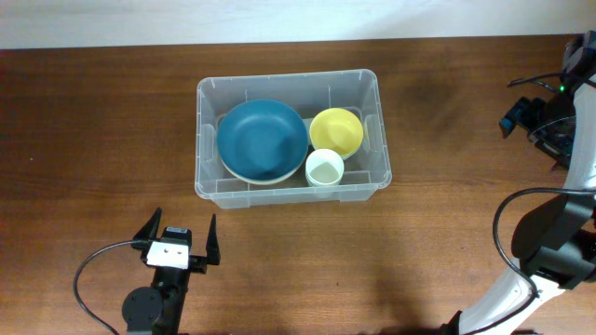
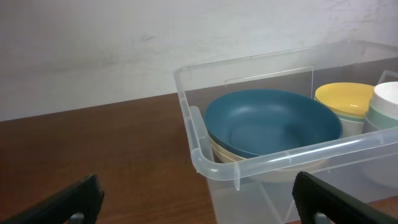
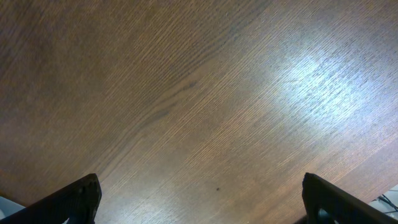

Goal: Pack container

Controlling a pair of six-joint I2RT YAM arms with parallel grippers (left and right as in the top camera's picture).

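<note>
The clear container (image 1: 201,140) stands on the table's middle. Inside it a blue bowl (image 1: 263,140) sits on a cream bowl at the left, a yellow bowl (image 1: 335,132) at the right, and a pale cup (image 1: 323,168) in front of the yellow one. My left gripper (image 1: 177,237) is open and empty, in front of the container's front left corner. In the left wrist view the container's rim (image 2: 211,167), blue bowl (image 2: 267,121), yellow bowl (image 2: 345,96) and cup (image 2: 385,106) show beyond the open fingers (image 2: 199,208). My right gripper (image 1: 521,116) is far right, open and empty over bare wood (image 3: 199,199).
The brown wooden table (image 1: 93,140) runs to a pale wall at the back. The right arm's forearm and cables (image 1: 549,242) show at the right edge, and a cable loops beside the left arm (image 1: 93,270).
</note>
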